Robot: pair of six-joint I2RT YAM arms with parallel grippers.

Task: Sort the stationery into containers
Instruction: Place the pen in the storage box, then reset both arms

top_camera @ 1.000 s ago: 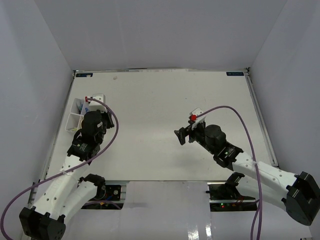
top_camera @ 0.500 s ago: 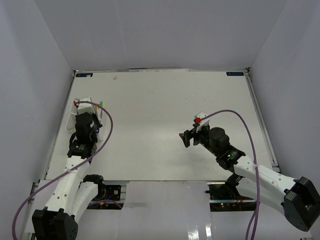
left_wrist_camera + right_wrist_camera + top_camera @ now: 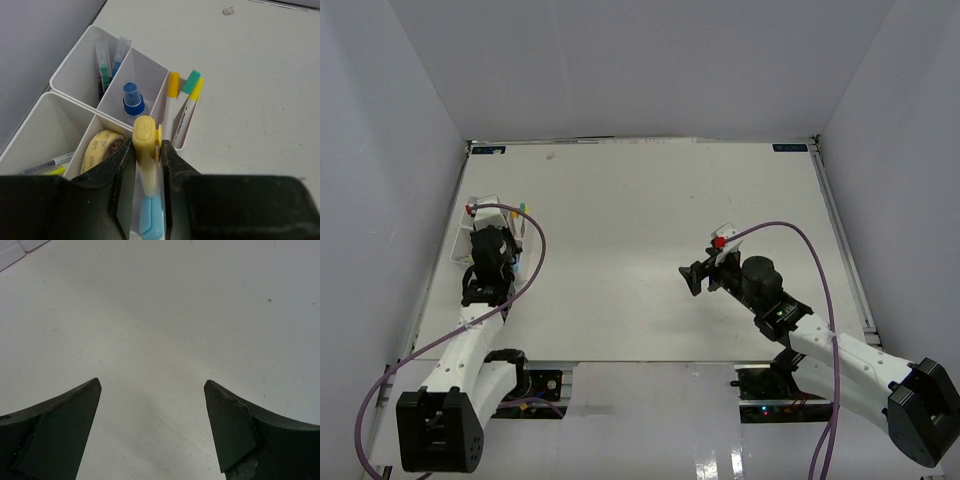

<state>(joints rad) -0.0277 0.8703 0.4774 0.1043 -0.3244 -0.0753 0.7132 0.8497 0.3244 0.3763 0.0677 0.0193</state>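
The left gripper (image 3: pixel 147 152) is clenched on a yellow marker (image 3: pixel 145 131), its jaws pressing on both sides of the barrel just below the cap. In the left wrist view it holds the marker upright over the near middle of the white divided tray (image 3: pixel 70 70). A light blue piece shows between the jaws lower down; whether it belongs to the marker I cannot tell.

At the upper left of that view, two thin pens (image 3: pixel 102 60) lean in one compartment. The next compartment holds a small clear bottle (image 3: pixel 133 100) with a blue cap. To its right, three markers (image 3: pixel 173 100) stand together, capped yellow, teal and yellow. A tan tape ring (image 3: pixel 102 147) sits in the compartment left of the gripper, and another pen (image 3: pixel 50 164) lies at the lower left.

In the top view the tray (image 3: pixel 463 240) sits at the left edge of the tabletop (image 3: pixel 640 200). The right gripper (image 3: pixel 692 277) is right of centre with its jaws released and spread wide, holding nothing.
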